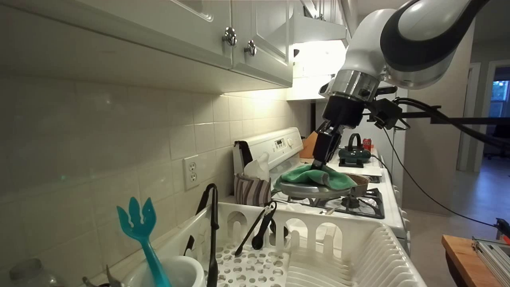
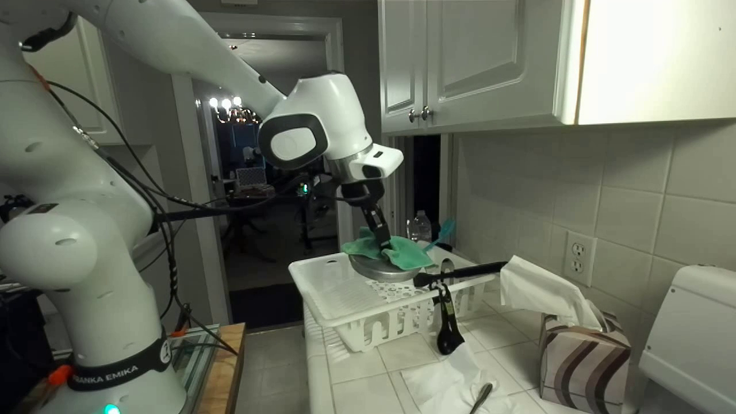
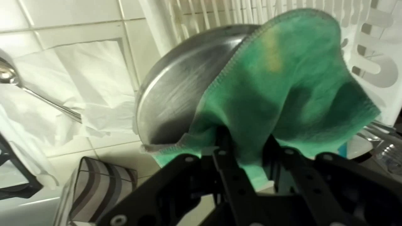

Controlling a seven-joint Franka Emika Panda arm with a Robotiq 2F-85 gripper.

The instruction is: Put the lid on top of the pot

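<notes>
- The pincer [image 3: 246,141] points down from the arm [image 2: 339,115], its 2 fingers clamped on a green cloth [image 3: 307,62] bunched between them.
- The cloth drapes over the lid [image 3: 185,84], a round grey metal piece whose left part shows bare in the wrist view; anything gripped beneath the folds is hidden.
- The lid hangs in the air, roughly level, near the dish rack [image 1: 360,239].
- The pot [image 1: 361,185] stands on the stove [image 1: 392,205], on the far side of the lid and partly hidden by it; the 2 are apart.
- The rack sits on the tiled surface [image 2: 359,391]; black utensils [image 2: 448,328] hang at its edge.
- A striped tissue box [image 2: 583,368] stands on the surface; near it a metal utensil [image 3: 51,102] lies on white paper [image 3: 97,81].
- At near left in an exterior view, a teal fork-shaped utensil [image 1: 139,227] leans in a white cup [image 1: 194,275].
- A dark kettle [image 1: 354,153] stands beyond the pot.
</notes>
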